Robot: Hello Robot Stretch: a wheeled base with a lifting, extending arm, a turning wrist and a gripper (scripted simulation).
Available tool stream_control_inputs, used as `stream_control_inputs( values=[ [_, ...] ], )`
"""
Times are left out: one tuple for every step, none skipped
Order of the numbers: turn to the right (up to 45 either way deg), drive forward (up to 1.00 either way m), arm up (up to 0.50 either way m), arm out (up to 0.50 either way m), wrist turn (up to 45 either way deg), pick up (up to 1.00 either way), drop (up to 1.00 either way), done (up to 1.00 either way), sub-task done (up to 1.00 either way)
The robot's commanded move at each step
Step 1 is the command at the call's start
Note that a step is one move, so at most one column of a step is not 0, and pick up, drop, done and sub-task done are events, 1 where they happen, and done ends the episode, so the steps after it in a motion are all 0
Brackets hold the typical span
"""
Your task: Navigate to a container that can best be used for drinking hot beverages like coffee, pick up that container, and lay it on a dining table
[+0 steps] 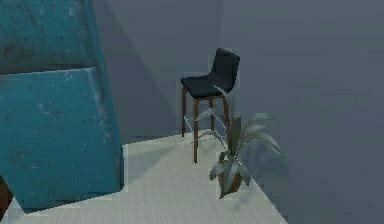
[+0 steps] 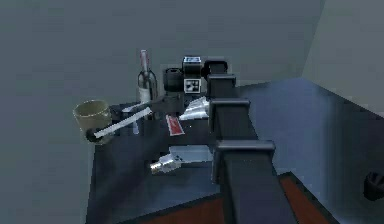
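Observation:
A tan, cup-shaped container (image 2: 92,116) stands near the left end of a dark tabletop (image 2: 300,130) in the arm side view. The dark arm bar (image 2: 238,150) rises from the bottom edge over this table. At its far end are the white marked squares, with the gripper (image 2: 168,80) just left of them. A dark bottle with a pale label (image 2: 145,78) stands behind the gripper, so I cannot tell whether it holds anything. The container is right at the tips of the gripper's fingers.
A small red item (image 2: 176,125) and a silver object (image 2: 180,158) lie on the table. In the forward view stand a teal piece with scratched paint, a dark bar stool (image 1: 210,85) and a potted plant (image 1: 238,150) on pale floor.

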Motion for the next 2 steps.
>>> stream_control_inputs(
  values=[
    [0.0,0.0,0.0,0.0,-45.0,0.0,0.0,0.0,0.0],
    [0.0,0.0,0.0,0.0,-12.0,0.0,0.0,0.0,0.0]
  ],
)
